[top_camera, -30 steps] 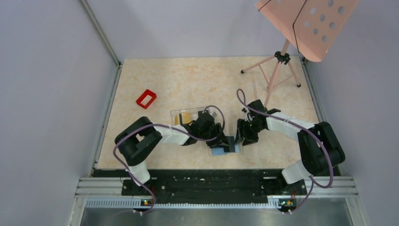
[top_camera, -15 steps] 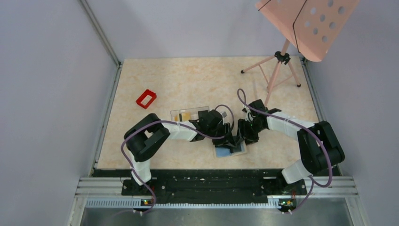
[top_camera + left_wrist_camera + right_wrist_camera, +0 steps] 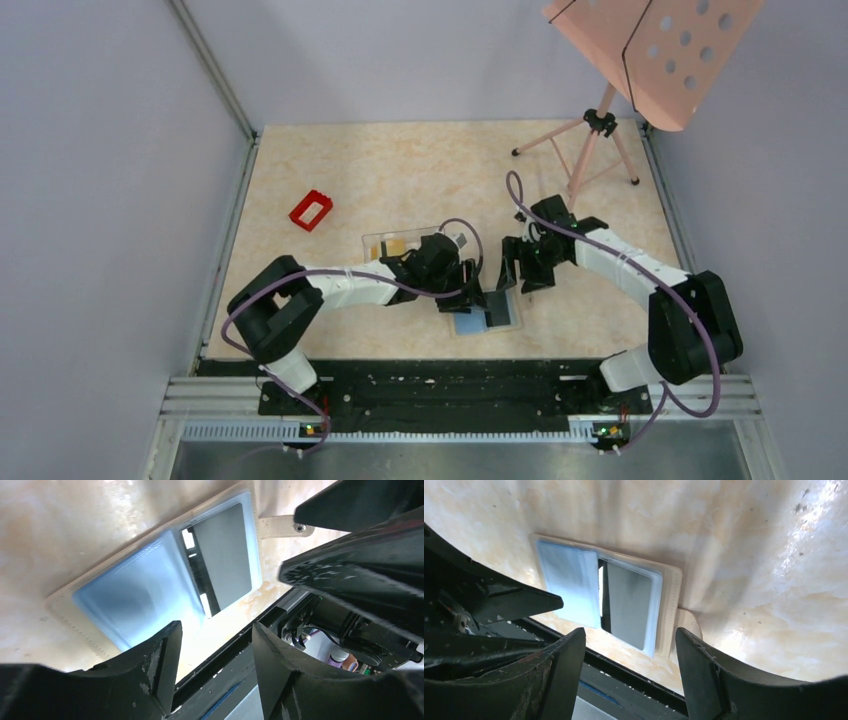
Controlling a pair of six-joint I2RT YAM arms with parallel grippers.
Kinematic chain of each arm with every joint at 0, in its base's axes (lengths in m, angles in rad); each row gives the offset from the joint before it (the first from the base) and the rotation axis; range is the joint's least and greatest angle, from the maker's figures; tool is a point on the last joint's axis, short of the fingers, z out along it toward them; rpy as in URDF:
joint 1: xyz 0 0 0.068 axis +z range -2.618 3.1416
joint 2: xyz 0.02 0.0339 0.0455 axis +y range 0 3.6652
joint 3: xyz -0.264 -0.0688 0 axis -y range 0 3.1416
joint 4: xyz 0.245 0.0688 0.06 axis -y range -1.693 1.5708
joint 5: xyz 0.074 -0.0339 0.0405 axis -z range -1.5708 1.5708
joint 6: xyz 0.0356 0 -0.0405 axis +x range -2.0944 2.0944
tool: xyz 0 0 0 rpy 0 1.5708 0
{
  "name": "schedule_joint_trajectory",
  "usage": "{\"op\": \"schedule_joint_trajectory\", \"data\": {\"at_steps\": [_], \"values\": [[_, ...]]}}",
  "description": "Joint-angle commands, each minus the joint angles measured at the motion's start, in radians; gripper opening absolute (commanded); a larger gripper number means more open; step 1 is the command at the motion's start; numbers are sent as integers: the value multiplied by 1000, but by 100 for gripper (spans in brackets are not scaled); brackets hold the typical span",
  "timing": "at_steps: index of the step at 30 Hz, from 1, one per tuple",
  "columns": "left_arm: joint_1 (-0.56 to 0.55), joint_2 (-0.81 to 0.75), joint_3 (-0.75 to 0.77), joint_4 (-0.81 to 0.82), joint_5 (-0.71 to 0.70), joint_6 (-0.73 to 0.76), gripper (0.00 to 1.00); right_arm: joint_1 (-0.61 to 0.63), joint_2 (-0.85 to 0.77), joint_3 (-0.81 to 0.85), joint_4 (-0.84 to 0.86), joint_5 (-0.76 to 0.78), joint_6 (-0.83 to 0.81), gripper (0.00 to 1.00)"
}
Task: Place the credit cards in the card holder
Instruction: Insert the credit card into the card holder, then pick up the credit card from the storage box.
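Observation:
The card holder (image 3: 466, 323) lies open near the table's front edge, its light blue lining up. A black credit card (image 3: 497, 309) sits in its right sleeve, as the left wrist view (image 3: 225, 555) and the right wrist view (image 3: 629, 602) both show. My left gripper (image 3: 474, 296) hovers open and empty over the holder's left half (image 3: 140, 595). My right gripper (image 3: 512, 275) is open and empty just above the holder's right edge and snap tab (image 3: 689, 621). A yellow-gold card (image 3: 396, 246) lies in a clear box behind the left gripper.
The clear plastic box (image 3: 378, 243) stands left of centre, behind my left wrist. A red rectangular frame (image 3: 311, 210) lies at the far left. A pink music stand's tripod (image 3: 590, 140) stands at the back right. The black rail runs just in front of the holder.
My left gripper reached right over the holder to meet the right gripper, then drew back left. My right gripper pulled up and away. The black card now shows in the right sleeve.

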Motion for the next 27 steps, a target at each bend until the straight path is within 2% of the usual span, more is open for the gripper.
{"op": "schedule_joint_trajectory", "data": {"at_steps": [1,3,5,10,13,19,27], "values": [[23,-77,-51,3,-28,4,57,14,-39,70,-27,-21,-20,64],[33,-97,-78,1,-33,-5,54,44,-27,82,-15,-40,-9,57],[40,-114,-96,-30,-52,0,48,79,-5,91,5,-52,11,44],[41,-113,-96,-119,-82,42,32,181,86,117,61,-56,65,17],[41,-84,-93,-119,-71,46,22,225,137,142,71,-38,76,5],[39,-32,-57,-167,-75,69,13,238,202,144,43,36,64,1],[39,-7,-51,-188,-72,74,6,238,239,109,49,84,51,3]]}}
